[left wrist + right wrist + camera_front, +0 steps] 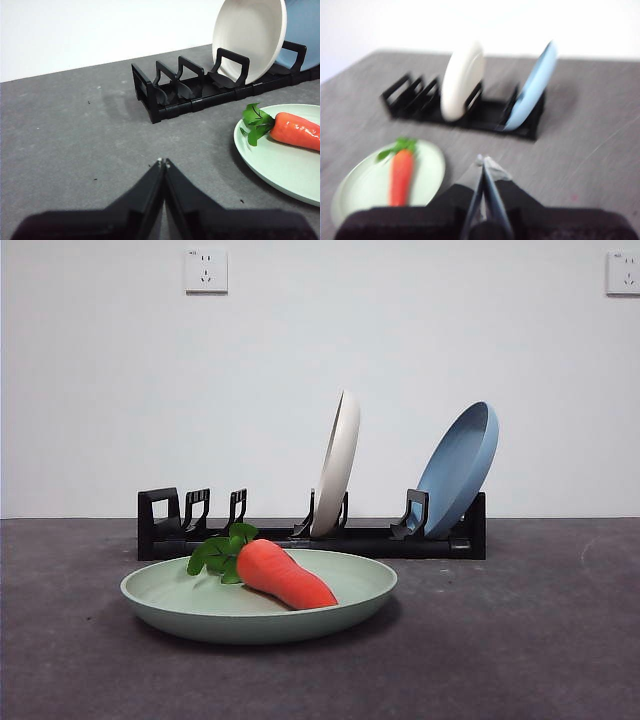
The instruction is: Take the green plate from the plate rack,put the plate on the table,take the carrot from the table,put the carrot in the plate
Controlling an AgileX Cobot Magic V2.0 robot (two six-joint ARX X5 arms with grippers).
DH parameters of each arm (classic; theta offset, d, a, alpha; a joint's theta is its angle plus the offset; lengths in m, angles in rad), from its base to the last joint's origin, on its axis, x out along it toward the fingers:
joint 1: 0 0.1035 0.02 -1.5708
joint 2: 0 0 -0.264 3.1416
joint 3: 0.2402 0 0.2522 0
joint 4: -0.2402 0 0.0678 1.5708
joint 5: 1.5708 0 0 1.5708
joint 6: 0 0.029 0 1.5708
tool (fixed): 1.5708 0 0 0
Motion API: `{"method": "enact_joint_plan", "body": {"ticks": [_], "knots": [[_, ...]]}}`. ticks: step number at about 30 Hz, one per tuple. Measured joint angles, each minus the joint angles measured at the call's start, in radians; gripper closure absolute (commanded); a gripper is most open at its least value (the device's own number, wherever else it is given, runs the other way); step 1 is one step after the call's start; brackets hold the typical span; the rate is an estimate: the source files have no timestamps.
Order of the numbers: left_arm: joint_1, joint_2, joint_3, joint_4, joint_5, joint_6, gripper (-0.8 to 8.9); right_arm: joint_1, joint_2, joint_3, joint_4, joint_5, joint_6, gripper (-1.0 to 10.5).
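The green plate [200,605] lies flat on the table [520,640] in front of the plate rack [310,537]. The carrot [285,576] rests inside it, leaves toward the rack. The left wrist view shows the plate [285,165] and carrot [299,131] off to one side of my left gripper [162,161], which is shut and empty above bare table. My right gripper [483,161] is shut too, raised over the table beside the plate [367,187] and carrot [400,175]; this view is blurred. Neither arm shows in the front view.
A cream-white plate [336,462] and a blue plate [458,467] stand upright in the rack's middle and right slots. The rack's left slots [195,508] are vacant. A white wall with two outlets stands behind.
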Motion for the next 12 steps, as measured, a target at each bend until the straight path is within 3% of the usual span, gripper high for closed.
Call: {"method": "enact_joint_plan", "body": {"ticks": [5, 12], "knots": [[0.0, 0.0, 0.0, 0.0, 0.0, 0.0, 8.17, -0.055, -0.154, -0.259, 0.248, 0.007, 0.014, 9.5], [0.0, 0.0, 0.0, 0.0, 0.0, 0.0, 8.17, -0.061, -0.28, -0.49, 0.332, 0.161, 0.044, 9.5]]}}
